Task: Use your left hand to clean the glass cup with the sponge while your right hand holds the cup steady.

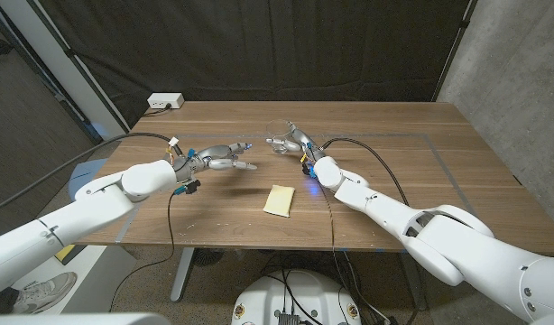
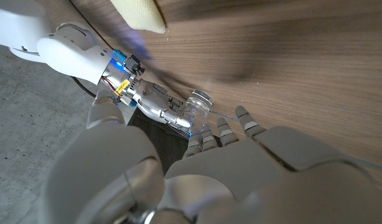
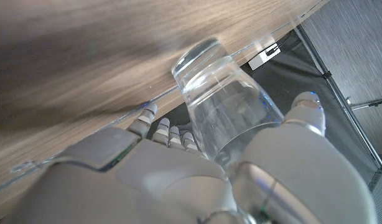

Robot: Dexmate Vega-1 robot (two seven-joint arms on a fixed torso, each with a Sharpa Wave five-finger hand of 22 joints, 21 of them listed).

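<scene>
The right hand surrounds the glass cup toward the far middle of the wooden surface, its fingers open around the clear wall. In the right wrist view the cup shows its thick base pointing away from the palm, with the right hand open around the wider part and a thumb on one side of the glass. In the left wrist view the same cup stands between the open metallic fingers of the right hand, its base on the wood. The left hand hovers over the surface just beside the cup, to its left in the head view, with fingers spread apart and holding nothing; its fingertips point toward the glass but stand apart from it. From its own wrist camera the left hand shows the back of its palm with fingers reaching toward the cup. The yellow sponge lies flat on the surface nearer the robot, between the two arms and well apart from both hands; its corner also shows in the left wrist view. A white power strip rests at the far left corner of the surface. Black cables trail across the wood from each wrist.
</scene>
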